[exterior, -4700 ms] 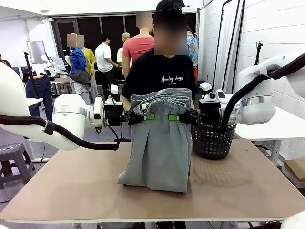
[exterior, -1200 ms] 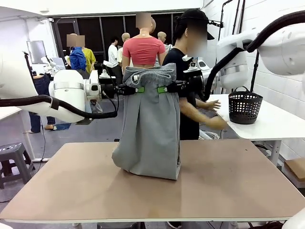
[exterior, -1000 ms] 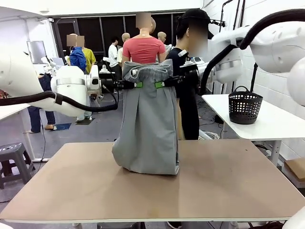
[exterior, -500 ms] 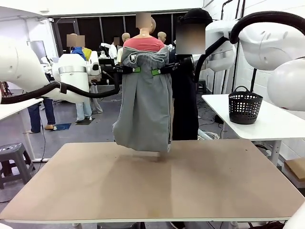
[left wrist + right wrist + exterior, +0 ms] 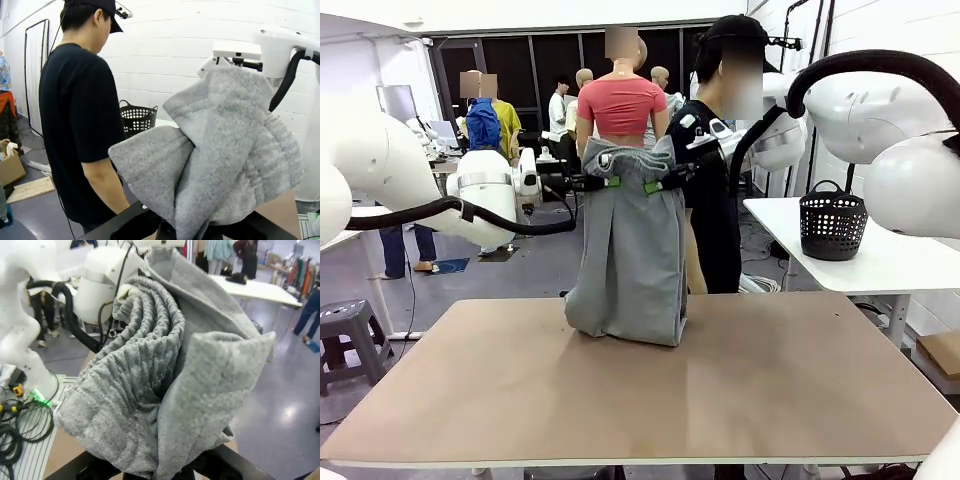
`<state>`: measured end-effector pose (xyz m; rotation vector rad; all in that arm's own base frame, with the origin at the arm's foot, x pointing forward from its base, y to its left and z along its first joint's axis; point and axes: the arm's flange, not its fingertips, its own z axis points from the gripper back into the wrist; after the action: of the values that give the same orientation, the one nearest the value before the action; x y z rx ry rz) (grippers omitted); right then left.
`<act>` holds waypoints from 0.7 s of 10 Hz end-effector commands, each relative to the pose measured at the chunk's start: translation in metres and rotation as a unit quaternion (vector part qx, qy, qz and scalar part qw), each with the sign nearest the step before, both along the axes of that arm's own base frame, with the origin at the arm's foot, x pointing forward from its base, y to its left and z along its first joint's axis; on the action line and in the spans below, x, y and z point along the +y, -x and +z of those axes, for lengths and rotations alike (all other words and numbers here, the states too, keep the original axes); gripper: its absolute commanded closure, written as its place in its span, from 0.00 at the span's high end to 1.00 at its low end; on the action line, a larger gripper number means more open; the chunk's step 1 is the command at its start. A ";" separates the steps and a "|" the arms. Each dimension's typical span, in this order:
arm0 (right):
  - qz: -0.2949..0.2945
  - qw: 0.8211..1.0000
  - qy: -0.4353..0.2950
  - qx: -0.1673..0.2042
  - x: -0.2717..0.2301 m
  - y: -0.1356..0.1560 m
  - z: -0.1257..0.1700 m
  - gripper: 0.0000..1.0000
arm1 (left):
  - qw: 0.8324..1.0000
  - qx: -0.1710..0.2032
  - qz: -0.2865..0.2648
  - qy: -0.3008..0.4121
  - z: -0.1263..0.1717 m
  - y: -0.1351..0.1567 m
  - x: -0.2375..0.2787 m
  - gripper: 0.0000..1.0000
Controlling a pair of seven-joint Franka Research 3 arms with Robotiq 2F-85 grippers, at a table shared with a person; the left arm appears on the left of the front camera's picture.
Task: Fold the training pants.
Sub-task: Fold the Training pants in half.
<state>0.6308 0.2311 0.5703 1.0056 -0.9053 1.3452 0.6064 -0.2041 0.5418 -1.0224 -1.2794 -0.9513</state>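
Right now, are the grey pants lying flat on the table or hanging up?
Hanging. Both grippers hold the training pants up by the waistband, with only the bottom bunched on the table.

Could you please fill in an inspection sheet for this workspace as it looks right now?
Surface: brown table, bare apart from the garment's lower end.
Job's things: training pants hang by the waistband between both grippers; the bottom rests bunched on the table's far half.
Clutter: nothing seen on the work table.
Grippers: left gripper and right gripper each shut on the waistband, level with each other.
Cables: black hose along the left arm; another arches over the right arm.
Surroundings: person in a black shirt standing at the far side; black mesh basket on a white side table.
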 end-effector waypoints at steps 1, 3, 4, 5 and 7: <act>-0.004 0.999 -0.004 0.034 -0.018 0.018 -0.028 0.00 | 0.999 0.007 -0.005 0.037 0.001 0.020 0.019 0.00; -0.042 0.993 -0.040 0.102 -0.023 0.036 -0.059 0.00 | 0.996 0.076 -0.019 0.029 -0.014 0.052 0.028 0.00; -0.055 0.986 -0.049 0.148 -0.027 0.043 -0.075 0.00 | 0.993 0.110 -0.042 0.029 -0.026 0.065 0.030 0.00; -0.070 0.979 -0.049 0.186 -0.033 0.054 -0.086 0.00 | 0.989 0.132 -0.058 0.024 -0.040 0.077 0.030 0.00; -0.087 0.962 -0.072 0.250 -0.040 0.075 -0.107 0.00 | 0.981 0.177 -0.065 0.035 -0.076 0.093 0.032 0.00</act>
<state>0.5656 0.2170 0.4646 1.2722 -0.6990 0.9211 0.5186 -0.1974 0.4611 -1.2511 -0.9751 -0.8264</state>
